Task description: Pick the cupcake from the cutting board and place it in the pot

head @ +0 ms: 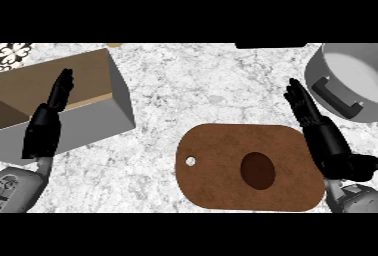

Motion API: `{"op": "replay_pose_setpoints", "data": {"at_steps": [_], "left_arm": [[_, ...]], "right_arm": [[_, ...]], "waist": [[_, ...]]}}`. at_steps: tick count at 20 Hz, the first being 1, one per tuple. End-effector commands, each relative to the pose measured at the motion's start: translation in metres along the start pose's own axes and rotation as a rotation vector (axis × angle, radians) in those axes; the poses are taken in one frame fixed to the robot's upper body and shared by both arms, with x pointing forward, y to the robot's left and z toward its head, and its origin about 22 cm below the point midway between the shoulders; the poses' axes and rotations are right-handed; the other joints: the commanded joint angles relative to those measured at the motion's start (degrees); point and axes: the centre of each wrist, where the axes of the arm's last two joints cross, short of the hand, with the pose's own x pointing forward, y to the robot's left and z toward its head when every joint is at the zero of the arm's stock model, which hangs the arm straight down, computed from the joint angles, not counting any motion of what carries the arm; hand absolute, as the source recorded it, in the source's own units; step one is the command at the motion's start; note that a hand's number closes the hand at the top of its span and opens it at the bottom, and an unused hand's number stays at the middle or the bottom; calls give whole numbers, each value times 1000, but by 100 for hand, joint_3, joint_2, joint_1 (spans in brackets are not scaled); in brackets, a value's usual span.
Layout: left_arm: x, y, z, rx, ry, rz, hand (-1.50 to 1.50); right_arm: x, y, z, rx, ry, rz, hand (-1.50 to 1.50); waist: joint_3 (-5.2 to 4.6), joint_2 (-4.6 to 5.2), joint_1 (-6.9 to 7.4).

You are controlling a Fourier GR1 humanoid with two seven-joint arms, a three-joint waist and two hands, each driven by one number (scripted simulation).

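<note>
Right hand [319, 131] is released, fingers straight, between the brown cutting board [221, 170] and the grey pot [325, 65]. The dark oval cupcake [258, 170] sits right of centre on the board, long axis up-down. Marble counter [199, 85] lies bare beyond. Left hand [46, 125], relaxed too, rests over a box [96, 120].

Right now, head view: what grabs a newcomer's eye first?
The brown cutting board at lower centre, with the dark cupcake sitting on its right half. Next, the grey pot at the upper right edge, and the robot's right hand open, fingers up, between pot and board. At left, a large open box with the left hand open in front of it.
</note>
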Motion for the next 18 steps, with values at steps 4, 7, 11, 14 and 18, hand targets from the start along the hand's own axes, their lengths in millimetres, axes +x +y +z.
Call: {"op": "replay_pose_setpoints", "data": {"at_steps": [4, 7, 11, 14, 18], "left_arm": [[28, 5, -8, 47, -47, 236, 0], [29, -1, -8, 55, -26, 267, 0], [15, -8, 3, 36, -6, 395, 0], [17, -8, 2, 42, 4, 393, 0], [33, 2, -6, 7, -3, 405, 0]], "right_arm": [[30, -75, -6, 194, -175, -134, 150], [70, -119, -15, 217, -160, 505, 150], [-11, -156, 35, 151, -139, 337, -150], [-16, -167, 50, 227, -310, 324, -150], [-16, -157, 59, 307, -321, 459, -150]], "waist": [[-14, -91, 110], [-181, -132, -71], [-14, -37, 40], [-12, -67, 11], [-24, -94, 64]]}}
